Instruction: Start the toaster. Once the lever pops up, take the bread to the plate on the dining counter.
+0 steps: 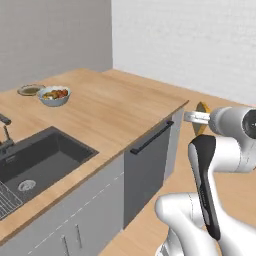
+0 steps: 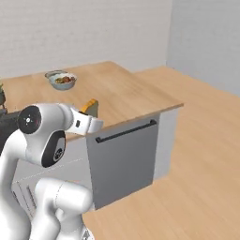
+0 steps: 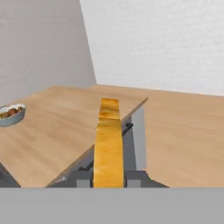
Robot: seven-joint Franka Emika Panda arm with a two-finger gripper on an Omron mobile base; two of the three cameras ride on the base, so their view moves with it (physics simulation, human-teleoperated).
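Observation:
My gripper is shut on the bread, a small slice with a golden-orange crust, held upright in the air just off the right corner of the dining counter. In the hand view the bread stands edge-on between the fingertips of the gripper, and the counter stretches away to the left. From the right base view the bread sticks up from the gripper over the counter's near edge. The flat grey plate lies at the far left of the counter. The toaster is out of view.
A grey bowl of fruit stands right beside the plate. A dark sink with a faucet is set into the counter's near left. A grey panel with a black handle faces the wood floor.

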